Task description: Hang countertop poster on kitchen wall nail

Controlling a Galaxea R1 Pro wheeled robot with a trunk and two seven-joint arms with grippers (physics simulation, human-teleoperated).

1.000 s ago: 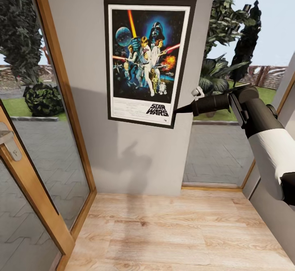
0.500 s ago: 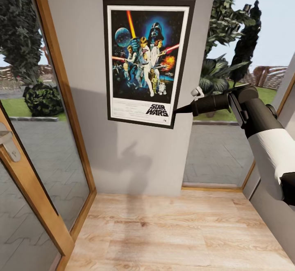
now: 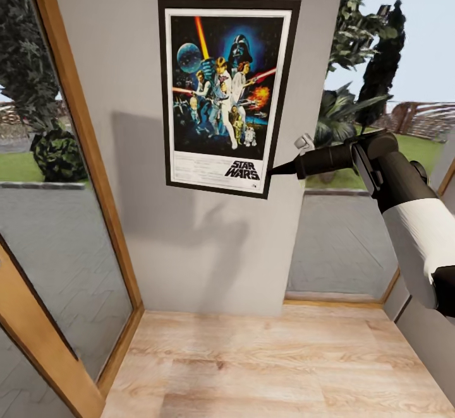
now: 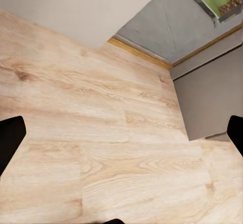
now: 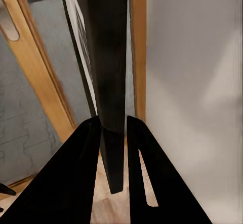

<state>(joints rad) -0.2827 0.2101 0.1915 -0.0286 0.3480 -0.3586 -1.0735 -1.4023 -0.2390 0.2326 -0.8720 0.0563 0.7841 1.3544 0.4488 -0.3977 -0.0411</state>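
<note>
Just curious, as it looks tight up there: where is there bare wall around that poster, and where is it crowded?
Bare grey wall lies below the poster, down to the wooden floor, and in a strip on its left by the wooden frame. It is crowded at the poster's lower right edge, where the right hand grips it.

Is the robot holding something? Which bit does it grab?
Yes. The right gripper is pinching the poster by the lower right edge of its black frame, in front of the grey wall. The left gripper is open and holds nothing.
</note>
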